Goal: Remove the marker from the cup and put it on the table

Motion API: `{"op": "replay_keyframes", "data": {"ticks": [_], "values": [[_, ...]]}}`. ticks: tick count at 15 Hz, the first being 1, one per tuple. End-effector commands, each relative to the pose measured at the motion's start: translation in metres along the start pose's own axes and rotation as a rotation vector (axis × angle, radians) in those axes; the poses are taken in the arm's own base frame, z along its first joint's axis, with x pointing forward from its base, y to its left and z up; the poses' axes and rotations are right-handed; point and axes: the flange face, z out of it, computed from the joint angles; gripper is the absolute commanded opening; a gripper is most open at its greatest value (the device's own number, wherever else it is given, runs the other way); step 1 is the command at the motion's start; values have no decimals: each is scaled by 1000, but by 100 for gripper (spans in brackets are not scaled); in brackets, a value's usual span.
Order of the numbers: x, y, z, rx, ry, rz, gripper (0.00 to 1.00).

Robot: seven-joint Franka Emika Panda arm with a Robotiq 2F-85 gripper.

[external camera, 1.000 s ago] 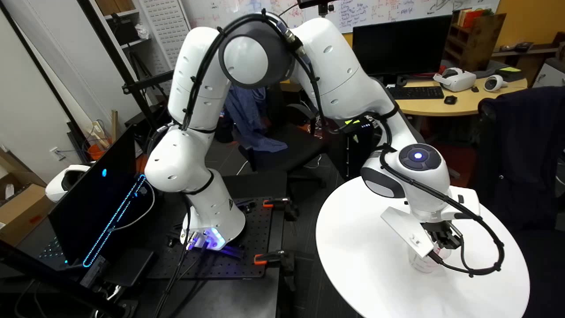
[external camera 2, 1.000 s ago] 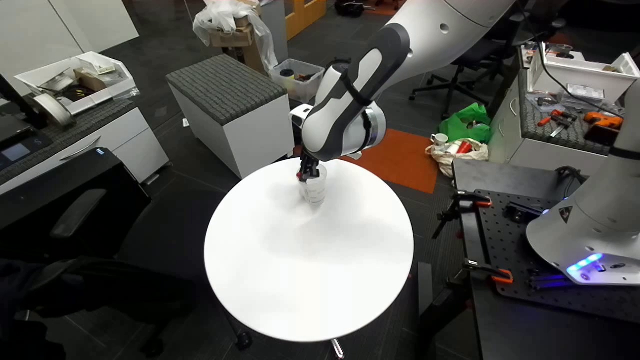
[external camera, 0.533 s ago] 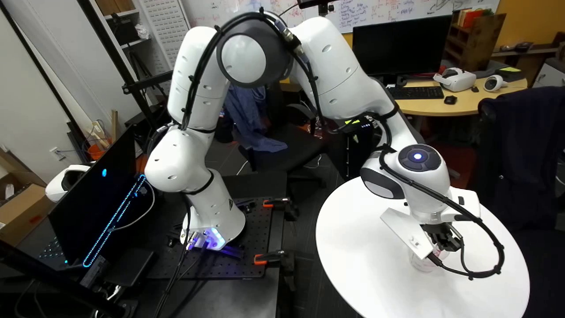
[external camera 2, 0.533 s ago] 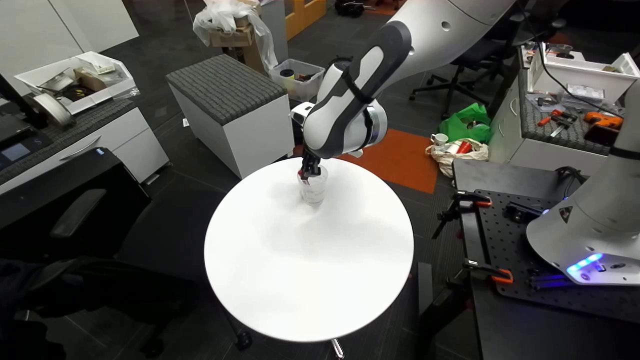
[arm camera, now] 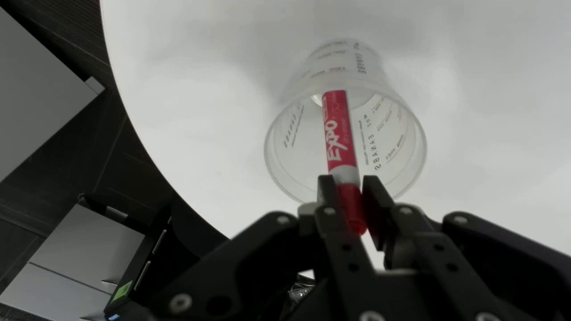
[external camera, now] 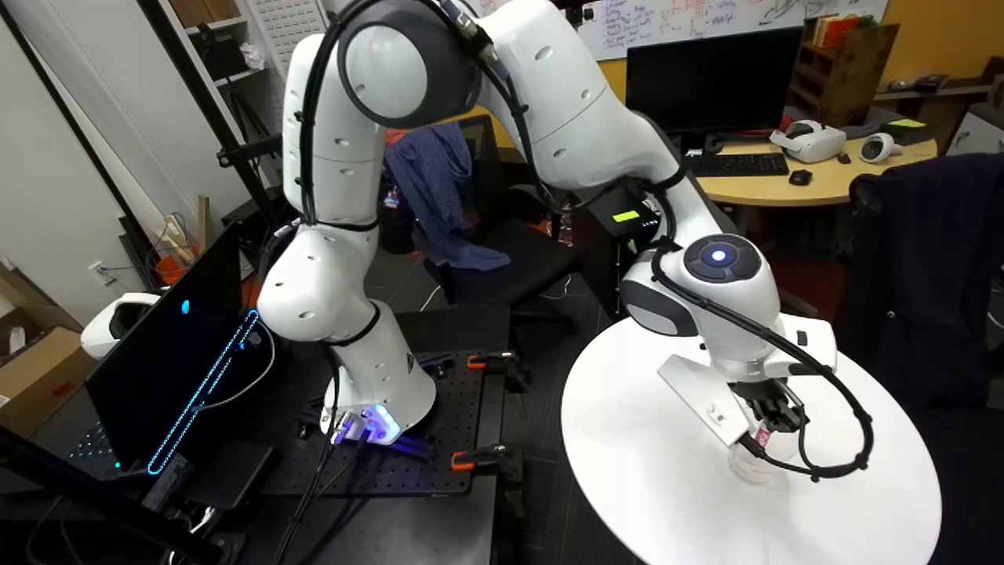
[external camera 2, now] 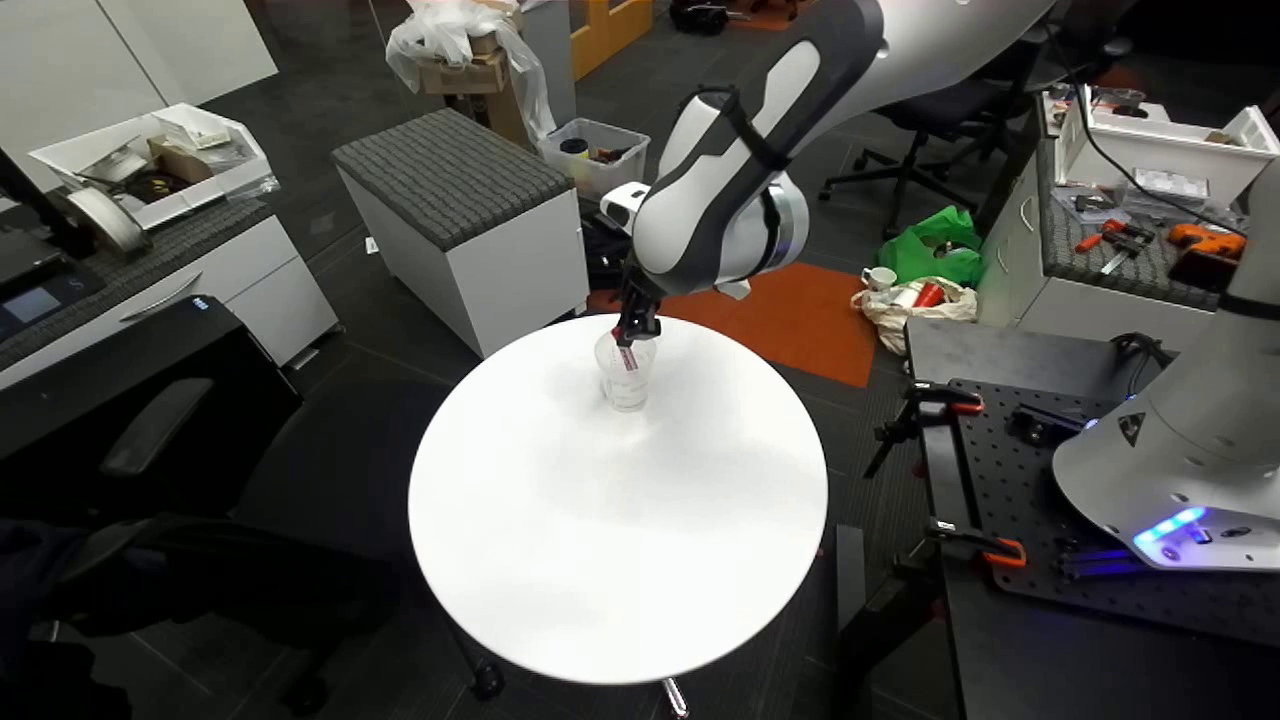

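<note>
The marker (arm camera: 340, 133) is red with a grey band and white lettering. My gripper (arm camera: 348, 183) is shut on its red cap end, a finger on each side. The clear cup (arm camera: 395, 138) stands upright on the round white table (arm camera: 200, 133). The marker points down into the cup's mouth; I cannot tell how deep its lower end is. In both exterior views the gripper (external camera: 773, 416) (external camera 2: 638, 325) is just above the cup (external camera: 754, 468) (external camera 2: 625, 392), and part of the marker (external camera: 762, 434) (external camera 2: 628, 358) shows below the fingers. The table also shows there (external camera: 643, 439) (external camera 2: 620, 540).
The cup stands near one edge of the table. A dark chair (external camera 2: 330, 470) and a grey-topped cabinet (external camera 2: 455, 180) stand close to the table. The robot's base is on a black bench (external camera 2: 1090, 620) with clamps. A cable loop (external camera: 859, 439) hangs beside the gripper.
My gripper has risen a little and shifted toward the robot's base. More of the marker shows below the fingers, so it has come up with the gripper. The cup has stayed in place.
</note>
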Motion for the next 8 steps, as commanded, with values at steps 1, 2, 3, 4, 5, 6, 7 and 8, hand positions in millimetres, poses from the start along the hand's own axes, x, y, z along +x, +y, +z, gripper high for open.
{"op": "replay_keyframes", "data": {"ticks": [1, 2, 3, 4, 5, 6, 7, 8], "values": [[-11, -18, -45, 1, 19, -14, 5], [-14, -23, -55, -4, 25, -24, 5], [-15, -27, -64, -6, 31, -31, 5], [-18, -30, -72, -13, 38, -41, 5], [-19, -33, -81, -21, 45, -52, 5], [-20, -35, -89, -32, 56, -68, 5], [-20, -38, -97, -49, 67, -82, 5], [-20, -39, -103, -62, 77, -100, 5]]}}
